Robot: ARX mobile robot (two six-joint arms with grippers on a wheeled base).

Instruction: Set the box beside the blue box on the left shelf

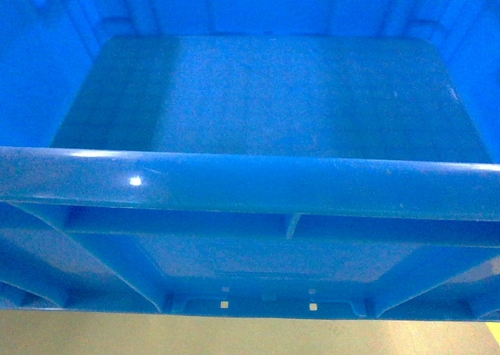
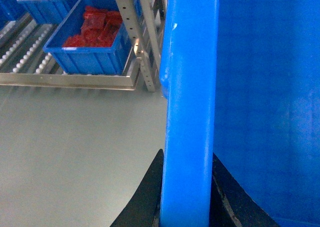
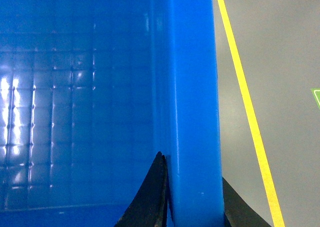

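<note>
Box [image 1: 266, 97], a large open-top crate of bright blue moulded plastic, fills nearly the whole head view, with its opening facing up and its smooth flat floor seen from above. A thick rounded rim [image 1: 250, 184] runs level across that view from left to right, glossy and marked by one small highlight; below it the near outer wall is stiffened by a horizontal ledge, diagonal ribs and a row of small square holes. The long axis cannot be determined, since the side walls are cut off by the picture edges. A pale floor [image 1: 234, 335] is visible beneath the crate's lower edge. In the left wrist view, the left gripper [image 2: 186, 207] is clamped on the crate's side rim, one black finger [image 2: 145, 197] outside and the other against the inner wall. Beyond it, a grey metal shelf rack [image 2: 142, 42] with roller tracks is seen on a grey floor, right beside the held crate in the view; a smaller blue plastic bin [image 2: 90, 57] containing red packets [image 2: 95, 29] rests on the rollers. In the right wrist view, the right gripper [image 3: 192, 202] is likewise closed on the opposite rim, with one dark finger [image 3: 150, 197] pressed to the grid-textured inner wall. A yellow floor line [image 3: 247, 107] runs beside the crate.
</note>
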